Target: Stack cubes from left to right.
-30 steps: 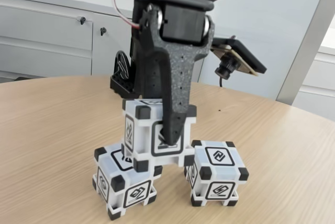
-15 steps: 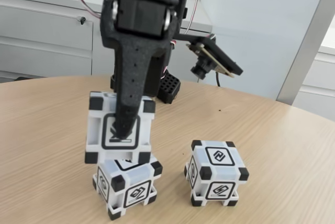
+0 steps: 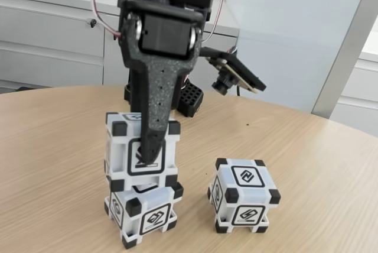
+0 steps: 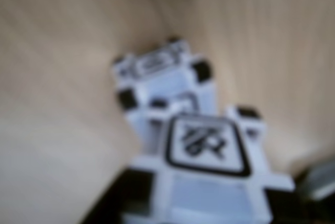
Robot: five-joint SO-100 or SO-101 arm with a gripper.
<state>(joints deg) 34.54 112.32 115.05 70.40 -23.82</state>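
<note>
In the fixed view, a white cube with black corners (image 3: 131, 149) sits upright on top of another cube (image 3: 144, 214) at the front left, slightly offset to the back. My gripper (image 3: 146, 157) is shut on the upper cube, with one black finger (image 3: 155, 129) down its front face and the other hidden behind it. A third cube (image 3: 244, 195) stands alone on the table to the right. The blurred wrist view shows the held cube (image 4: 207, 145) close up, with the lower cube (image 4: 157, 72) beyond it.
The round wooden table (image 3: 47, 146) has open room on the left and far right. The arm's black base (image 3: 189, 96) stands behind the stack. The wrist camera (image 3: 227, 75) juts out to the right. Grey cabinets (image 3: 53, 40) line the back.
The held cube swung left from between the two table cubes, then straightened from a tilt and came down over the rear part of the front-left cube. The right cube has not moved.
</note>
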